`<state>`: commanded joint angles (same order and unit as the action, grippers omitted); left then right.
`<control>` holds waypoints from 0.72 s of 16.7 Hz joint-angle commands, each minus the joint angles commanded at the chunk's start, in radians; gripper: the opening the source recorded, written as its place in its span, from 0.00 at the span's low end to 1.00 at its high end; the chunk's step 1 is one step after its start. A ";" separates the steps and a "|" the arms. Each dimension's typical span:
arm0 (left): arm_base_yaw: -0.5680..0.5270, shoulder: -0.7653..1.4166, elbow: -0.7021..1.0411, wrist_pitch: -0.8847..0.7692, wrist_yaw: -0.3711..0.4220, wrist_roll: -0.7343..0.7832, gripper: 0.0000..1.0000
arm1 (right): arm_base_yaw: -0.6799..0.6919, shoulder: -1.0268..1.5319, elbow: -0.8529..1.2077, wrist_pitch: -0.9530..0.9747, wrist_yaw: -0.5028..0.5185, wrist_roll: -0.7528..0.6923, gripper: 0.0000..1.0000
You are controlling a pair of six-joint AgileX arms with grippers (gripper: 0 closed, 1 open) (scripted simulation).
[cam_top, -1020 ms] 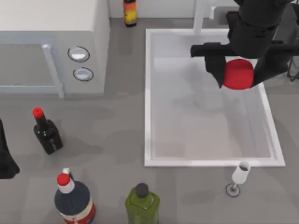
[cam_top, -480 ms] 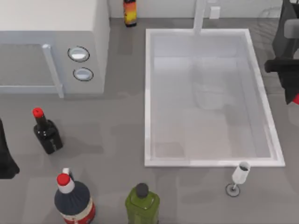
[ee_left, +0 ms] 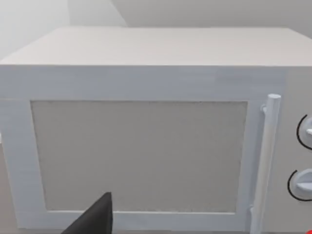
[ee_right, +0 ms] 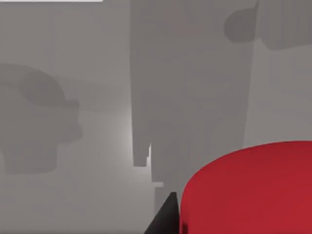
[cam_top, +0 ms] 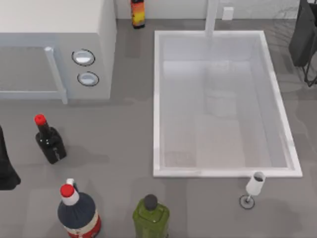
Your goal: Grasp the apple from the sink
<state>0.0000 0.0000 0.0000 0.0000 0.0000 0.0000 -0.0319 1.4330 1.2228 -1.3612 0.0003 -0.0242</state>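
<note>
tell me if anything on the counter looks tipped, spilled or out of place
Nothing stands out. The bottles and the wine glass stand upright, the sink is dry, and the apple sits against the right gripper.

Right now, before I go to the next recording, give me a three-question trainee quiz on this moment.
1. True or false: the apple lies on the floor of the sink.
2. Which thing stands nearest the sink's front rim in the top view? A) the wine glass B) the green bottle C) the microwave
3. Fill in: the left arm sits parked at the table's ____ edge.

Key:
1. False. The basin holds nothing in the top view, and the right wrist view shows the apple close up beside a dark fingertip.
2. A
3. left
</note>
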 joint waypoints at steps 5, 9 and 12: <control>0.000 0.000 0.000 0.000 0.000 0.000 1.00 | 0.001 0.001 -0.004 0.001 0.001 0.000 0.00; 0.000 0.000 0.000 0.000 0.000 0.000 1.00 | 0.002 0.020 -0.105 0.115 0.000 0.001 0.00; 0.000 0.000 0.000 0.000 0.000 0.000 1.00 | 0.002 0.047 -0.229 0.293 0.000 0.002 0.00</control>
<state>0.0000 0.0000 0.0000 0.0000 0.0000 0.0000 -0.0298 1.4803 0.9938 -1.0682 0.0003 -0.0219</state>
